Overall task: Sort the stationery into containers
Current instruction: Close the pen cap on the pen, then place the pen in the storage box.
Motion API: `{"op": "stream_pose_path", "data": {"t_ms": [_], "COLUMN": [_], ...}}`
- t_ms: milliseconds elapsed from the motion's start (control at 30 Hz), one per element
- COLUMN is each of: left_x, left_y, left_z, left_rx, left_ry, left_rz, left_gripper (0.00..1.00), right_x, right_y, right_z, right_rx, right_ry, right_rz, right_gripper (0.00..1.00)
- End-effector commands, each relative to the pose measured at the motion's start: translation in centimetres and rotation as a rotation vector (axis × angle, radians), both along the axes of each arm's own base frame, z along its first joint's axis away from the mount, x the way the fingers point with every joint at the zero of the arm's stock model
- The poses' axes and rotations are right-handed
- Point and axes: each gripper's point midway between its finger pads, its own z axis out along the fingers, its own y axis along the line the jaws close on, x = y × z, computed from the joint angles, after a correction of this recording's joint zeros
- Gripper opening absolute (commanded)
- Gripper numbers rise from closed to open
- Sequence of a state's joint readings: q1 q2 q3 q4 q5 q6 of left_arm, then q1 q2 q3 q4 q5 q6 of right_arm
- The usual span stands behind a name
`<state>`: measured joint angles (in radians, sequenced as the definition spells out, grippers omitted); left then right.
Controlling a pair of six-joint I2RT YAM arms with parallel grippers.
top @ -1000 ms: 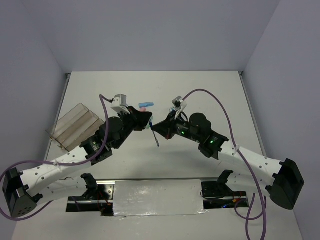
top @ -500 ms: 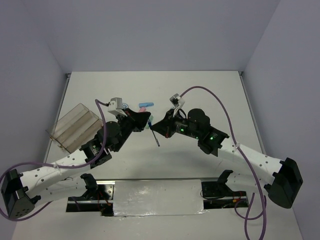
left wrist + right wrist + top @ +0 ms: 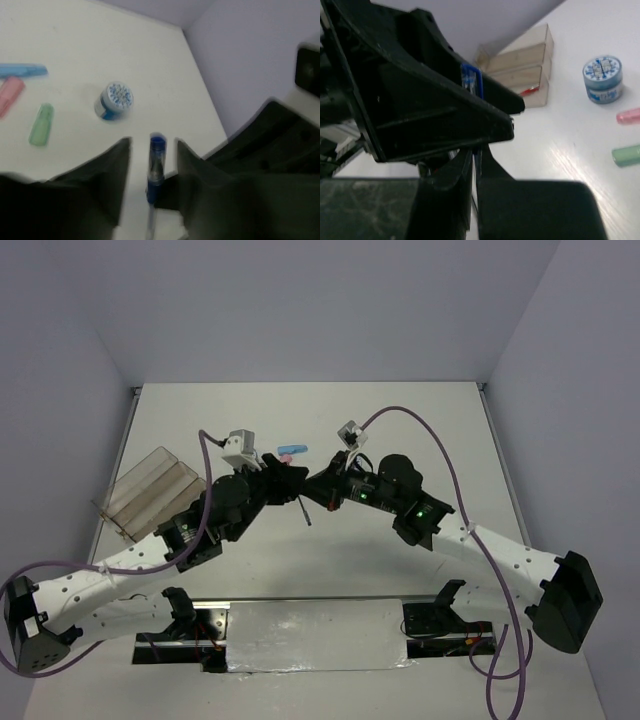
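Observation:
A thin blue pen [image 3: 156,160] with a clear blue-tipped cap stands between my left gripper's [image 3: 152,145] fingers, with a gap on each side; that gripper is open. My right gripper [image 3: 476,155] is shut on the same pen [image 3: 471,82] lower down. From above, both grippers [image 3: 288,483] [image 3: 318,490] meet over mid-table and the pen [image 3: 304,512] hangs below them. On the table lie a blue-white round tub and green [image 3: 41,124], pink [image 3: 10,92] and blue [image 3: 22,71] capsules. The clear tray [image 3: 150,492] sits at the left.
The tray [image 3: 520,65] has long compartments, and a red pen [image 3: 530,91] shows in one. Grey walls close the table on three sides. The left arm's black body fills much of the right wrist view.
My left gripper's jaws have spread apart from the blue pen, while the right gripper keeps it. Both grippers have shifted slightly closer together over mid-table.

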<state>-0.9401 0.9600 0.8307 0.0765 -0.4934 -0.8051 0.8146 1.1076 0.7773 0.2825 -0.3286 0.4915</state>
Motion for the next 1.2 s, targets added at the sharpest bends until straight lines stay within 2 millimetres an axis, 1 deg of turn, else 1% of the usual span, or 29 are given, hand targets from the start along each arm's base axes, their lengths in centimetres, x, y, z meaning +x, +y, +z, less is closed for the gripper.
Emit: {"op": "stream_pose_path", "data": {"t_ms": [0, 33, 67, 100, 133, 200, 267, 333, 367, 433, 467, 500, 533, 567, 600, 633, 667, 733, 800, 833, 867, 900, 933, 967, 1000, 1033, 1100, 1133, 1167], "left_x": [-2.5, -2.4, -2.4, -2.1, -2.2, -2.0, -2.2, -2.3, -2.3, -2.3, -2.4, -2.4, -2.5, -2.6, -2.5, -2.5, -2.4, -2.3, -2.0, -1.8, -1.5, -1.3, -0.4, 0.1, 0.6, 1.7, 3.2, 4.4, 4.9], "left_y": [-0.8, -0.6, -0.3, -0.1, 0.0, 0.1, -0.1, -0.2, 0.0, 0.2, 0.4, 0.5, 0.6, 0.7, 0.8, 0.8, 0.8, 0.6, 0.6, 0.8, 0.9, 1.2, 2.3, 3.1, 3.9, 5.6, 8.0, 9.5, 11.3], "left_z": [-2.7, -1.4, -0.9, 0.5, 1.0, 2.6, 3.7, 4.1, 4.0, 3.5, 2.9, 2.7, 2.4, 2.1, 1.8, 1.7, 1.6, 1.2, 1.0, 0.7, 0.5, 0.3, 0.1, -0.1, -0.3, -0.5, -0.5, -0.5, -1.2], "left_rx": [0.126, 0.110, 0.115, 0.101, 0.105, 0.095, 0.076, 0.069, 0.069, 0.075, 0.081, 0.083, 0.082, 0.085, 0.087, 0.092, 0.098, 0.120, 0.147, 0.160, 0.170, 0.204, 0.245, 0.275, 0.306, 0.344, 0.436, 0.475, 0.606], "left_ry": [0.095, 0.079, 0.074, 0.056, 0.046, 0.017, -0.009, -0.021, -0.023, -0.014, -0.006, -0.004, 0.001, 0.004, 0.009, 0.012, 0.016, 0.022, 0.013, 0.012, 0.008, -0.011, -0.016, -0.018, -0.014, 0.004, -0.006, 0.016, 0.021], "left_rz": [-0.099, -0.087, -0.081, -0.064, -0.063, -0.061, -0.079, -0.090, -0.086, -0.078, -0.073, -0.070, -0.068, -0.068, -0.066, -0.065, -0.060, -0.063, -0.064, -0.052, -0.046, -0.041, 0.002, 0.023, 0.051, 0.109, 0.199, 0.277, 0.330], "left_gripper": [0.63, 0.87, 0.97, 0.99, 0.99, 0.99, 0.98, 0.89, 0.80, 0.76, 0.72, 0.63, 0.61, 0.45, 0.34, 0.27, 0.12, 0.02, 0.00, 0.00, 0.00, 0.00, 0.00, 0.00, 0.00, 0.00, 0.00, 0.00, 0.00], "right_x": [-0.7, -1.0, -0.8, -0.8, -0.8, -0.6, -0.3, -0.2, -0.1, 0.1, 0.0, 0.0, 0.0, -0.1, -0.1, -0.1, -0.1, -0.2, -0.6, -0.6, -0.6, -0.7, -0.7, -0.5, -0.6, -0.6, -0.8, -0.8, -1.2], "right_y": [0.5, 0.7, 0.7, 0.8, 0.9, 0.9, 1.0, 0.9, 0.8, 0.6, 0.5, 0.5, 0.4, 0.5, 0.4, 0.5, 0.5, 0.6, 0.7, 0.7, 0.7, 0.8, 0.6, 0.1, -0.2, -0.5, -1.3, -1.7, -2.5], "right_z": [8.7, 8.4, 7.6, 7.2, 6.5, 6.3, 5.8, 5.8, 5.8, 6.0, 6.1, 6.0, 6.1, 6.2, 6.3, 6.3, 6.2, 6.4, 6.7, 6.7, 6.8, 6.7, 6.3, 6.4, 5.7, 5.3, 4.2, 3.8, 3.2], "right_rx": [0.238, 0.235, 0.225, 0.219, 0.211, 0.212, 0.207, 0.212, 0.211, 0.213, 0.215, 0.212, 0.214, 0.218, 0.218, 0.218, 0.219, 0.226, 0.238, 0.236, 0.239, 0.231, 0.217, 0.213, 0.198, 0.187, 0.150, 0.135, 0.105], "right_ry": [-0.259, -0.257, -0.240, -0.230, -0.216, -0.207, -0.193, -0.191, -0.184, -0.185, -0.183, -0.179, -0.181, -0.183, -0.182, -0.179, -0.179, -0.176, -0.181, -0.178, -0.179, -0.187, -0.179, -0.188, -0.185, -0.187, -0.200, -0.207, -0.220], "right_rz": [0.039, 0.050, 0.045, 0.045, 0.044, 0.034, 0.022, 0.015, 0.000, -0.012, -0.015, -0.015, -0.014, -0.009, -0.010, -0.010, -0.005, -0.002, 0.018, 0.021, 0.022, 0.037, 0.033, 0.019, 0.017, 0.014, 0.000, -0.013, -0.023], "right_gripper": [0.00, 0.00, 0.00, 0.00, 0.00, 0.00, 0.00, 0.00, 0.00, 0.00, 0.00, 0.00, 0.00, 0.00, 0.00, 0.00, 0.00, 0.00, 0.00, 0.05, 0.20, 0.58, 0.97, 1.00, 1.00, 1.00, 1.00, 1.00, 1.00]}}
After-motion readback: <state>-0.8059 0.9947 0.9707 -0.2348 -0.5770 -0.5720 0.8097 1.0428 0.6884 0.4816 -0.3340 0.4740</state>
